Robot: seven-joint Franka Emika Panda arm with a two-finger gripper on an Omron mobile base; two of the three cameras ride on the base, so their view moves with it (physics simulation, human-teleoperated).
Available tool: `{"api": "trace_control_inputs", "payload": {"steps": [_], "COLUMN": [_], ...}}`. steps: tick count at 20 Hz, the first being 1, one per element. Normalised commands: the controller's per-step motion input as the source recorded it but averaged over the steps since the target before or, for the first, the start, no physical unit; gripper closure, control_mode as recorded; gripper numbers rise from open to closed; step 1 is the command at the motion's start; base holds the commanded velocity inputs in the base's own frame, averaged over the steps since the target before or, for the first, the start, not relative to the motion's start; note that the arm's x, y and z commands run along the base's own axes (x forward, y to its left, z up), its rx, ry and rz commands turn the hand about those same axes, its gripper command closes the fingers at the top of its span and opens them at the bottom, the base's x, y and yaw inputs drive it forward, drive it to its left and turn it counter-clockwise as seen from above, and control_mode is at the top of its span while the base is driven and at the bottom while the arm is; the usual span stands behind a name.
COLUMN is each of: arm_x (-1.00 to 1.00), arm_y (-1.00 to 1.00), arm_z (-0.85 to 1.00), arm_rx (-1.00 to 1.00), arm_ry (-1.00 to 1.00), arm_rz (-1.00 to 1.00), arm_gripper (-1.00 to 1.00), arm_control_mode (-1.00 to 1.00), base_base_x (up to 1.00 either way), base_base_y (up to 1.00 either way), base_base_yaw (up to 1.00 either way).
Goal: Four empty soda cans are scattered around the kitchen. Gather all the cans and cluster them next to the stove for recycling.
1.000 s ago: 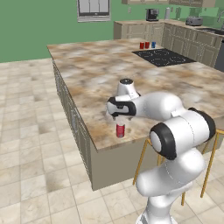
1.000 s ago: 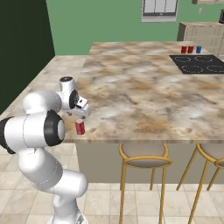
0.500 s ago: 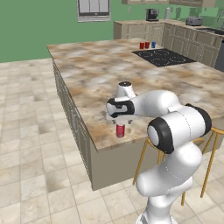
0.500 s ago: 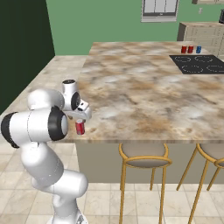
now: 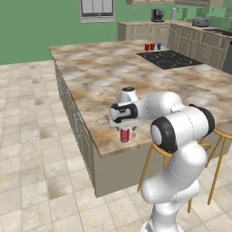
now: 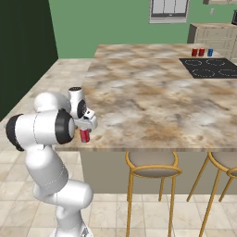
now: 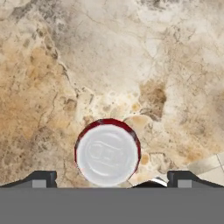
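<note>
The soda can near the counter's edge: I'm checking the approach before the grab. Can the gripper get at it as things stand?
Probably yes. The gripper hangs open right above the soda can, its fingertips apart on either side, with bare counter around the can.

arm [image 5: 181, 136]: glossy white rounded shells | joints: black bands | pincer [image 7: 112, 178]: small dark finger tips

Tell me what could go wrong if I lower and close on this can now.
1. The can stands close to the counter edge; a bump could tip it to the floor.
2. In the hand view the can sits left of centre between the fingertips, so the open hand might hit its rim on the way down.
3. The hand hides the can's top in the base views, so judge height from the hand view.
</note>
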Motion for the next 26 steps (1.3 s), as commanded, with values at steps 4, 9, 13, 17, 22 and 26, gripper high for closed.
{"api": "trace_control_inputs", "payload": {"steps": [4,9,13,17,22,26], "arm_x": [0.2,0.12,0.0,0.0,-0.01,0.0], "arm_y": [0.0,0.01,0.0,0.0,0.0,0.0], "arm_z": [-0.08,-0.09,-0.19,-0.21,-0.14,0.0], "arm_rx": [0.0,0.0,0.0,0.0,0.0,0.0], "arm_ry": [0.0,0.0,0.04,0.03,0.0,-0.01], "arm_rz": [0.0,0.0,0.0,0.0,0.0,0.0], "arm_gripper": [-1.0,-1.0,-1.0,-1.0,-1.0,-1.0], "arm_control_mode": [-1.0,-1.0,-1.0,-1.0,-1.0,-1.0], "base_base_x": [0.0,0.0,0.0,0.0,0.0,0.0], "base_base_y": [0.0,0.0,0.0,0.0,0.0,0.0], "base_base_yaw": [0.0,0.0,0.0,0.0,0.0,0.0]}}
